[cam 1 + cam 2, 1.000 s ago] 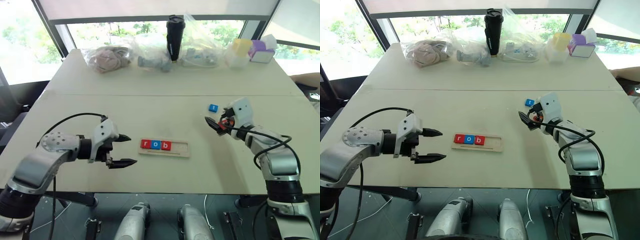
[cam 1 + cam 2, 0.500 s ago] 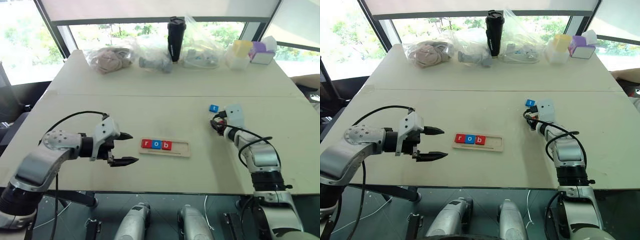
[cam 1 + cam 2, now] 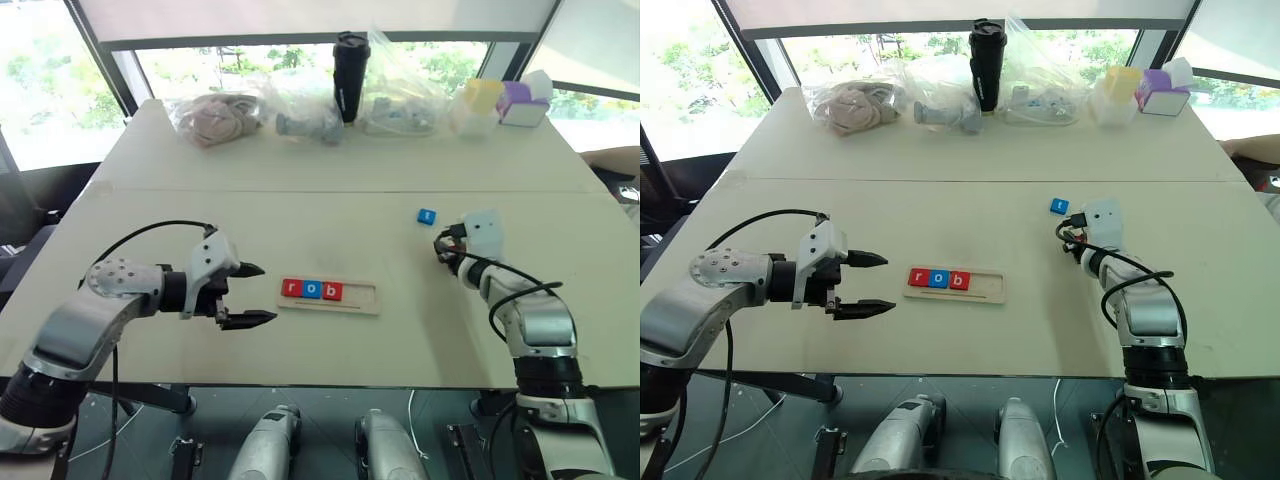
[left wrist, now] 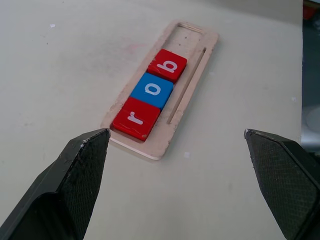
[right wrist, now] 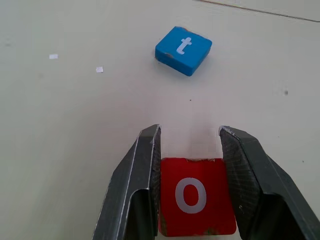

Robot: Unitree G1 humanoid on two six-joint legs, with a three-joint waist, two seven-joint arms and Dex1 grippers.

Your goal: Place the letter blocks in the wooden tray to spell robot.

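Note:
The wooden tray [image 3: 358, 298] lies at the table's middle, holding three letter blocks in its left part: red "r" [image 4: 135, 118], blue "o" [image 4: 152, 89] and red "b" [image 4: 167, 65]. Its right part is bare. My left gripper [image 3: 265, 295] hovers just left of the tray, open and holding nothing. At the right, my right gripper [image 5: 190, 129] is low over the table, shut on a red "o" block [image 5: 197, 195]. A blue "t" block [image 3: 427, 216] lies loose on the table just beyond it.
Along the table's far edge stand clear plastic bags [image 3: 215, 116], a black tumbler [image 3: 351, 75], and yellow [image 3: 480, 98] and purple [image 3: 522, 103] containers. A seam [image 3: 300, 191] crosses the table between them and the tray.
My right gripper has closed on the red "o" block and tipped down toward the table. The left gripper has stayed open in place.

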